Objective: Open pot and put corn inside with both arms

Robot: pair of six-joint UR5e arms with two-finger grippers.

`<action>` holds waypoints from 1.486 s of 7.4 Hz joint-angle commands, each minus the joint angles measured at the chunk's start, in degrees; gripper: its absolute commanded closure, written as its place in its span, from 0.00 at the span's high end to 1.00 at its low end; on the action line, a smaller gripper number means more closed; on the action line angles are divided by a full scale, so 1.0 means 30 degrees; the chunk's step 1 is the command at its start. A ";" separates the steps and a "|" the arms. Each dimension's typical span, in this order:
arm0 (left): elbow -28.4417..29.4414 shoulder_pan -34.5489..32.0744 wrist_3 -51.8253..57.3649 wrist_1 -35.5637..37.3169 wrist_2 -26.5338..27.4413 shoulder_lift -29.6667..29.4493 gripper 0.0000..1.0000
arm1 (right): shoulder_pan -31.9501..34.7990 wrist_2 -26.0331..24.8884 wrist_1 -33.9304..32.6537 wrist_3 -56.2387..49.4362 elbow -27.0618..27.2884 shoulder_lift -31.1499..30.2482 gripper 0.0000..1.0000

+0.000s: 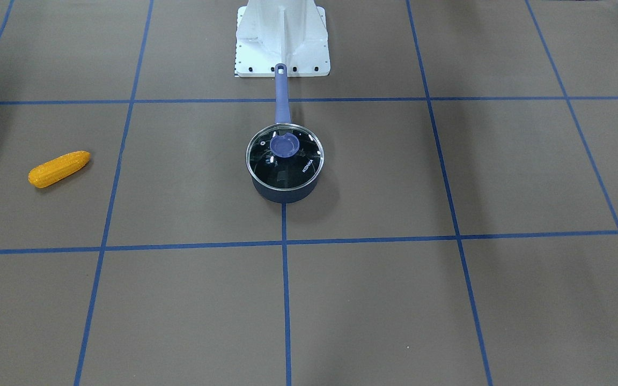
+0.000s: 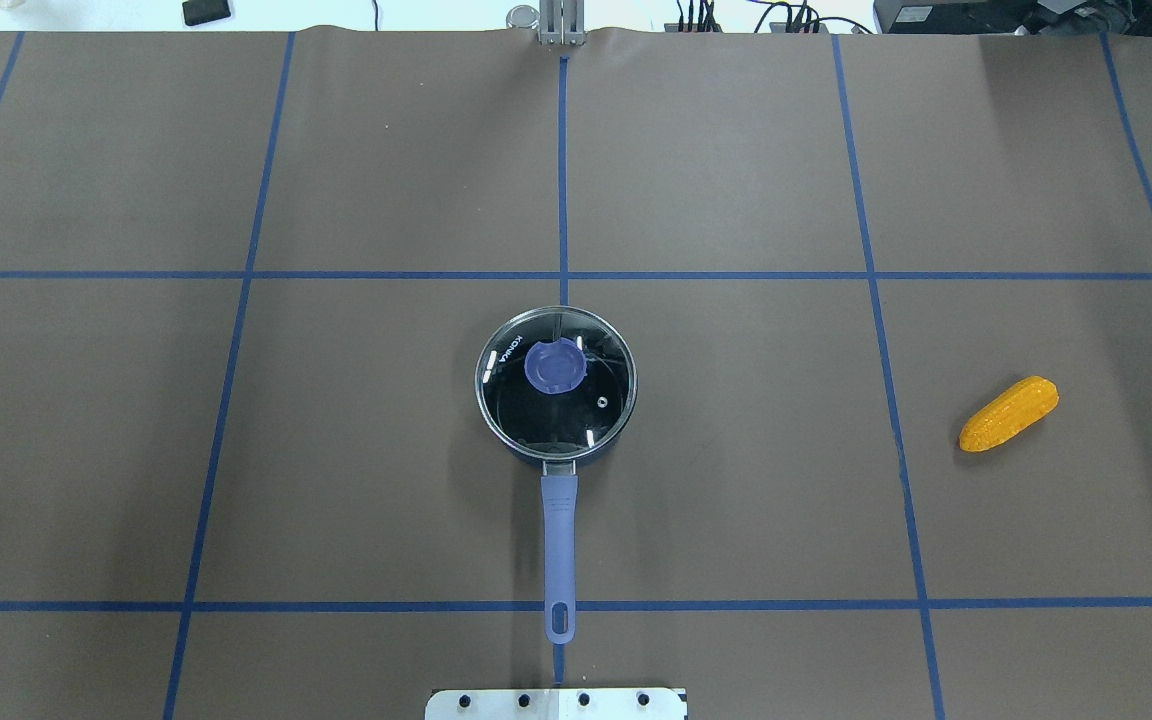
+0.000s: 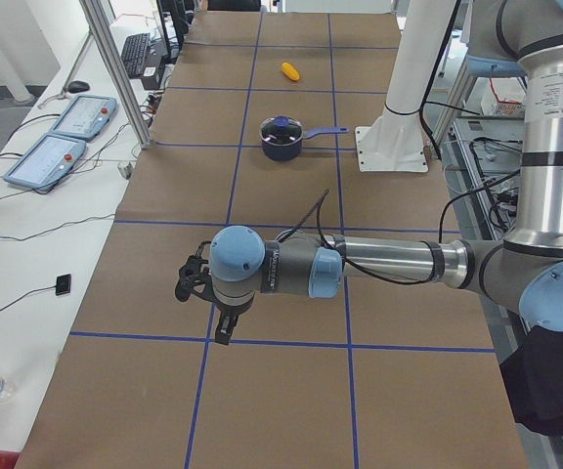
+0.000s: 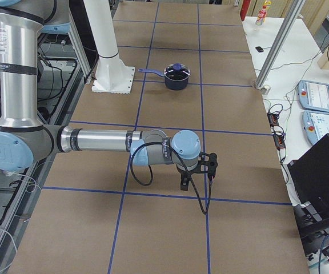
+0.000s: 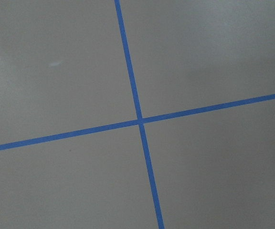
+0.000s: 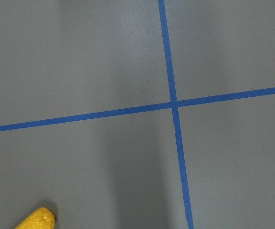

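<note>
**Handling notes: lidded pot and corn**

The pot [image 1: 285, 194] stands at the centre of the table [image 2: 336, 450], with its long handle [image 2: 558, 525] pointing toward the robot base. Treat it as rigid and the heaviest item; it should stay put unaided. The glass lid [image 2: 546, 420] sits on the rim and is probably hard, slick and breakable. Take it only by the raised knob [image 2: 555, 366] and lift straight up. The corn [image 2: 1008, 413] lies well apart, on the robot's right. Expect it to be light, bumpy and liable to roll, so pinch across its thick middle. The left gripper [image 3: 225, 330] and right gripper [image 4: 184, 184] hang above the table. You cannot tell whether either is spread or closed.
</note>
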 commanded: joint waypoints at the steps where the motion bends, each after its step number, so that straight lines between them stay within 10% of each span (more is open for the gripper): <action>1: 0.0009 0.0013 0.0029 0.0002 -0.0008 -0.0016 0.98 | -0.0014 0.0058 0.0002 -0.0074 -0.0072 -0.0029 1.00; 6: -0.0167 0.0013 -0.0029 -0.0027 -0.0124 -0.0045 0.98 | -0.0102 0.0350 0.1878 0.0130 -0.1186 0.0439 1.00; 11: -0.2385 0.3167 -0.8063 -0.0086 -0.0125 -0.2238 0.98 | -0.1650 0.0179 0.1993 0.5306 -0.0366 0.1520 0.97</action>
